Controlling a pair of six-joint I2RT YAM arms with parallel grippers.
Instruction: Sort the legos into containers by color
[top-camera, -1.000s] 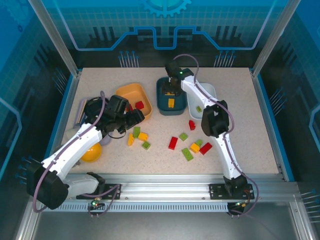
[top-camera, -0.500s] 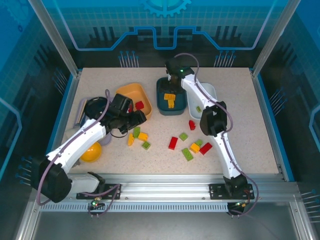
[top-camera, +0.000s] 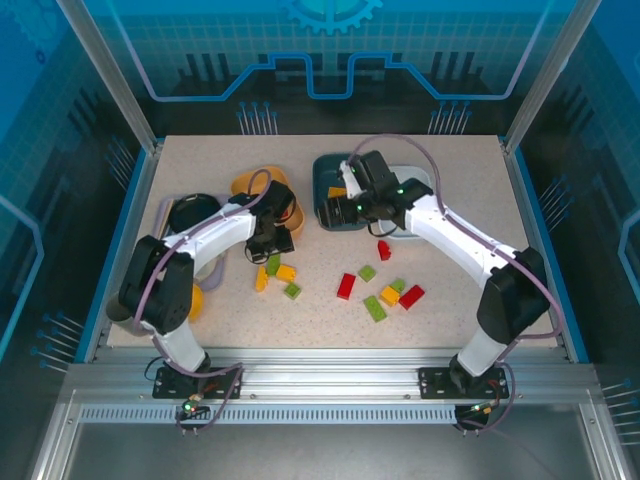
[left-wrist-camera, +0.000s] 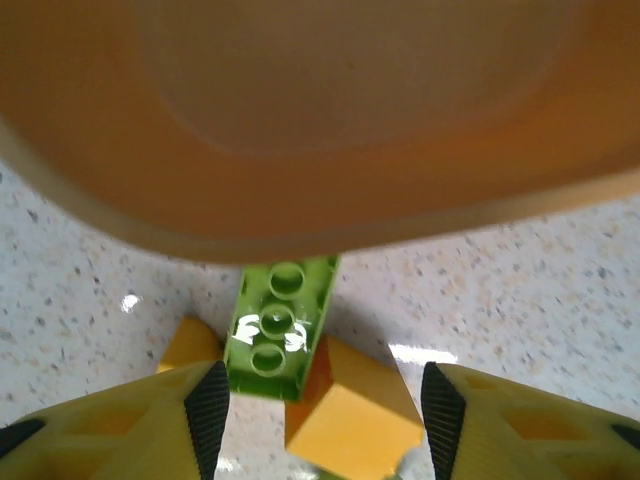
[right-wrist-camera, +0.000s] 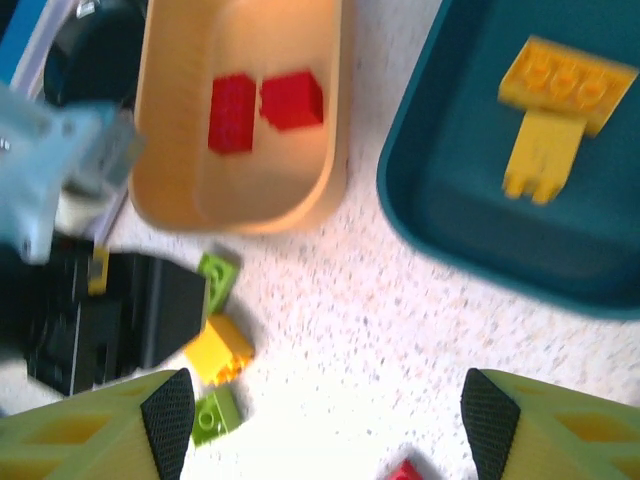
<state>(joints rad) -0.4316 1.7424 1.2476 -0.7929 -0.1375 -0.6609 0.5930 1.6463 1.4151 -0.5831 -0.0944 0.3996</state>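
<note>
right pincer (right-wrist-camera: 328, 420), spread, views two red legos (right-wrist-camera: 292, 98) in orange tub (right-wrist-camera: 338, 150); left pincer (left-wrist-camera: 320, 410) (spread, seemingly untouching) straddles green lego (left-wrist-camera: 272, 335).

The green lego (left-wrist-camera: 277, 335) is glossy plastic, its studs catching light. The orange tub (left-wrist-camera: 300, 120) looks smooth and matt; the table (left-wrist-camera: 530, 280) is speckled, stone-like.

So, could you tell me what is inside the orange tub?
Two red bricks lie inside the orange tub; from above the left arm covers much of it, hiding the rest.
</note>
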